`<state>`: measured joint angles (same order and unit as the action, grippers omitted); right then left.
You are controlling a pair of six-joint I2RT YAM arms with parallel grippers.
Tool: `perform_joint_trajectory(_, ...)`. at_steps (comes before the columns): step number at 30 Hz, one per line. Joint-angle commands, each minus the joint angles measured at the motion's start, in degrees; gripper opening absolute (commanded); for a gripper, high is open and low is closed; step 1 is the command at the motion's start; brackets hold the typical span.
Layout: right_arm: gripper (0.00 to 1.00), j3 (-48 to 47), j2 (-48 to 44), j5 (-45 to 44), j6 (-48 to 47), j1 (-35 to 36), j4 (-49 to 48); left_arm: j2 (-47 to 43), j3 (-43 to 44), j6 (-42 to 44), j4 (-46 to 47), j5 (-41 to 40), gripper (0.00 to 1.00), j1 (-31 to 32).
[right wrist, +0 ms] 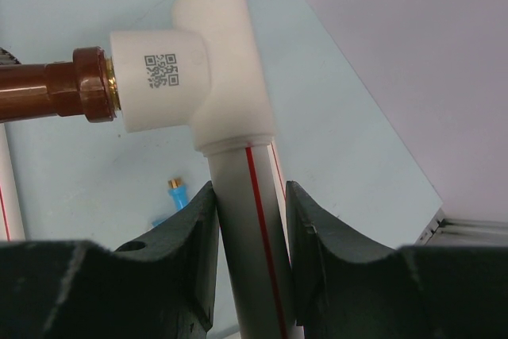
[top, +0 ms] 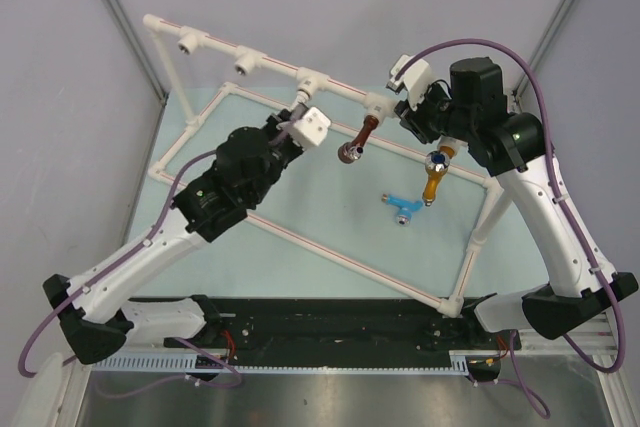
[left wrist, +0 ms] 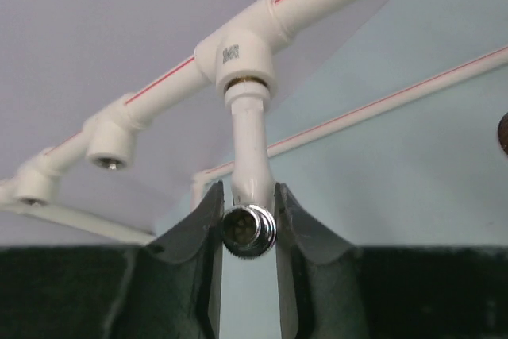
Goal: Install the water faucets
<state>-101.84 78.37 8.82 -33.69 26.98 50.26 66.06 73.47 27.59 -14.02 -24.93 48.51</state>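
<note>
The white faucet (left wrist: 248, 144) stands in a tee socket (left wrist: 236, 52) of the white pipe frame (top: 215, 44). My left gripper (left wrist: 248, 224) is shut on its silvery end; it is also in the top view (top: 298, 117). The brown faucet (top: 358, 140) sits in the neighbouring tee (right wrist: 194, 77) and shows in the right wrist view (right wrist: 55, 91). My right gripper (right wrist: 250, 220) is shut on the red-striped pipe (right wrist: 248, 236) just beside that tee; it is also in the top view (top: 405, 110). The light blue faucet (top: 400, 207) lies on the table, and the orange-yellow faucet (top: 433, 182) sits in a tee socket of the frame.
Two tee sockets (top: 185, 42) (top: 245, 65) at the left of the top bar hold nothing. The frame's lower rails (top: 330, 252) ring the pale green table. Grey walls stand behind. The light blue faucet also shows in the right wrist view (right wrist: 176, 196).
</note>
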Motion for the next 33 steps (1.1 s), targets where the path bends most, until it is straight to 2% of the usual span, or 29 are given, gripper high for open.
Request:
perform_joint_trajectory(1,0.0,0.77,0.82,-2.14,5.04,0.88,3.27,3.46,-4.55,28.08,-3.03,-0.73,0.0,6.5)
perform_joint_trajectory(4,0.0,0.77,0.82,-2.23,4.95,0.97,3.27,3.37,-5.71,34.26,-3.47,-1.09,0.01,8.08)
perform_joint_trajectory(7,0.0,0.86,0.82,-2.32,4.95,0.97,3.27,3.55,-4.4,34.55,-5.57,-1.0,0.07,8.44)
perform_joint_trajectory(9,0.0,0.86,0.82,-2.4,4.95,1.05,3.27,3.2,-3.87,32.97,-5.75,-1.26,0.2,8.53)
perform_joint_trajectory(10,0.0,0.94,0.82,-2.49,5.04,1.05,3.27,2.93,-3.25,32.18,-5.67,-1.09,0.28,8.44)
perform_joint_trajectory(11,0.0,0.94,0.82,-2.58,5.04,0.97,3.27,2.24,-2.9,31.13,-5.23,-0.74,0.42,8.44)
perform_joint_trajectory(15,0.0,0.94,1.0,-2.49,5.04,0.97,3.26,-0.66,-0.62,22.98,-4.26,3.82,0.6,8.44)
perform_joint_trajectory(16,0.0,0.86,1.0,-2.4,5.04,0.97,3.27,-1.19,0.35,21.2,-3.04,5.66,0.7,8.35)
perform_joint_trajectory(17,0.0,0.86,1.0,-2.4,5.04,1.05,3.18,-1.98,0.62,19.36,-2.33,6.72,0.75,8.35)
perform_joint_trajectory(19,0.0,0.77,1.09,-2.4,5.04,1.05,3.27,-3.92,1.93,12.86,0.12,8.57,0.85,8.35)
perform_joint_trajectory(22,0.0,0.77,1.09,-2.4,5.04,1.05,3.35,-6.2,3.43,2.23,3.98,8.58,0.92,8.27)
perform_joint_trajectory(29,0.0,0.68,1.52,-2.14,5.04,1.14,3.26,-11.3,2.91,-29.93,10.15,5.69,0.93,2.65)
perform_joint_trajectory(30,0.0,0.68,1.52,-2.14,5.04,1.23,3.27,-11.92,2.38,-38.15,10.15,5.42,0.93,0.2)
perform_joint_trajectory(32,0.0,0.51,1.7,-2.05,4.95,1.32,3.18,-13.94,0.89,-46.54,9.02,5.5,0.95,-2.79)
perform_joint_trajectory(33,0.0,0.59,1.61,-1.96,4.95,1.41,3.26,-14.55,0.36,-55.02,8.32,5.68,0.95,-5.51)
